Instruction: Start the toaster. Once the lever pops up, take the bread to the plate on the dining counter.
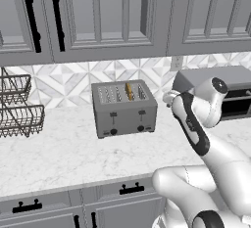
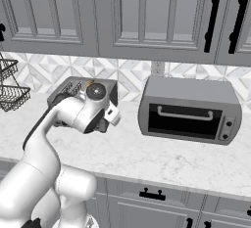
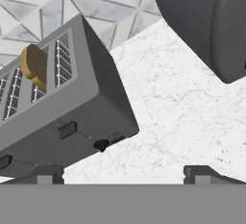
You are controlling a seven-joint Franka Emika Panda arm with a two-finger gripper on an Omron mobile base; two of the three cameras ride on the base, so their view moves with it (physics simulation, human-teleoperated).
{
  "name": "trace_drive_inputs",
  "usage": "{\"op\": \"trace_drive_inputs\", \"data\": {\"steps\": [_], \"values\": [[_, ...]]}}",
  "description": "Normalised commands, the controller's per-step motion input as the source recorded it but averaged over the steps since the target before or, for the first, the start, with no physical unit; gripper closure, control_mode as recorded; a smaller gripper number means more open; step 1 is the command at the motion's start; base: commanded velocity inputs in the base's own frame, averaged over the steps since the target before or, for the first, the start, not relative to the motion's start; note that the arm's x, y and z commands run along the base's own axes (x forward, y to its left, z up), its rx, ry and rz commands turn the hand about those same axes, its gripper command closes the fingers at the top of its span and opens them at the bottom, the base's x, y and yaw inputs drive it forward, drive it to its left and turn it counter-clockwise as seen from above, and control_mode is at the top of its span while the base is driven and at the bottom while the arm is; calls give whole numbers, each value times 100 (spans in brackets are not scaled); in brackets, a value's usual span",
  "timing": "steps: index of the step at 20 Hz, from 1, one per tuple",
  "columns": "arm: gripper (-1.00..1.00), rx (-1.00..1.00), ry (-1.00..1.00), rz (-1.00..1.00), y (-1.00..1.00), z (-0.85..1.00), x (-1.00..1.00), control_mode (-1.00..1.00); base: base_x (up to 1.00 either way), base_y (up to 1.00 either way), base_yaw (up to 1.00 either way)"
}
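1. The boxy matte-grey metal toaster stands on the white marble worktop, against the tiled wall, left of the larger grey oven-like box.
2. The dark two-finger gripper hangs near the toaster's right end, holding nothing, tips set wide.
3. The thin golden-brown bread slice sits in a slot.
4. The right dark lever looks up (unpressed, I judge): come above it, then push straight down.
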Motion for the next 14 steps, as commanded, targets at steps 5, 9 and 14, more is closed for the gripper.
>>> {"op": "trace_drive_inputs", "data": {"steps": [5,9,14], "values": [[-100,-26,-5,0,38,1,0,-100,0,0,0],[-100,-19,-2,4,72,15,0,-100,0,0,0],[-100,-19,-6,9,59,21,7,-100,0,0,0]]}}
